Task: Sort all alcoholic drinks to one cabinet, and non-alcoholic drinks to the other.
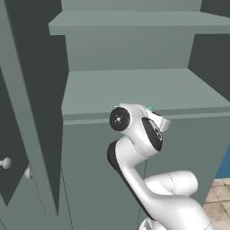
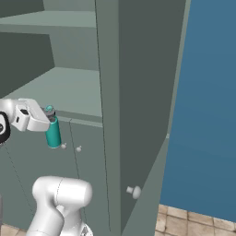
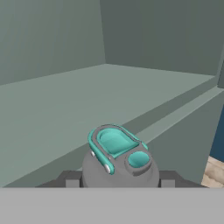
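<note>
The open cabinet (image 1: 134, 90) is a plain grey-green box with flat matte walls; its lower shelf (image 3: 65, 113) lies bare, with a second shelf (image 1: 130, 20) above it. The teal bottle (image 2: 53, 132) hangs outside the cabinet, just in front of the lower shelf's front edge and a little below it, upright under the gripper (image 2: 48, 120). The jaws pinch the bottle at its top, one dark finger (image 3: 72, 180) on each side of the grey cap (image 3: 120, 168) in the hand view. The bottle is a smooth round cylinder; its cap is a rounded grey dome with a teal loop handle and two teal insets on top. The left door (image 1: 22, 103) stands swung out at the left of the left base view, with a round pale knob (image 1: 5, 163) on it. The right door (image 2: 138, 92) stands edge-on beside the arm in the right base view and carries its own knob (image 2: 134, 191). Two small knobs (image 2: 71, 147) sit on the closed fronts below the shelf, close by the bottle's foot. Right of the cabinet runs a blue wall (image 2: 207, 106), and below it a tan tiled floor (image 2: 193, 223).
</note>
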{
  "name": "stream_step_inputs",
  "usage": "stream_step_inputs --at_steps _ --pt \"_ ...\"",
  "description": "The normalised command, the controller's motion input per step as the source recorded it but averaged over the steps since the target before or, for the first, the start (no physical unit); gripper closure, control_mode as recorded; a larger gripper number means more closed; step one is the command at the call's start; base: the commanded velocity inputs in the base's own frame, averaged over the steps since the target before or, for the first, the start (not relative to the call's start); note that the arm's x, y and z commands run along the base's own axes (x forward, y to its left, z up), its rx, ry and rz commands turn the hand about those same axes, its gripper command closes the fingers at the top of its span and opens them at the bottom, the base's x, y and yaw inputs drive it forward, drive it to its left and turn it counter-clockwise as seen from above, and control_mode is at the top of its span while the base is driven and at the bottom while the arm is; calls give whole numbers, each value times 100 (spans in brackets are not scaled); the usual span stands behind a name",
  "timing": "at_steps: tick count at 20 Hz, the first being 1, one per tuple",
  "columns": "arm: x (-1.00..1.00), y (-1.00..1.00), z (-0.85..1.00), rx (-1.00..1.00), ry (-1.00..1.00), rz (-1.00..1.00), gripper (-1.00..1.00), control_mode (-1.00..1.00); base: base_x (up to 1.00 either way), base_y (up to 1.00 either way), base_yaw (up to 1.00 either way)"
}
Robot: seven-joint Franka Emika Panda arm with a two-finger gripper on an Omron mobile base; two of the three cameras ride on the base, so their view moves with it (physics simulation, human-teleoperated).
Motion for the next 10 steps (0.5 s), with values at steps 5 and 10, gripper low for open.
stream_step_inputs --at_steps 5,10 --pt "0 0 0 0 0 0 100 100 0 0 0" --pt "-1 0 22 -1 -1 -2 100 -100 0 0 0"
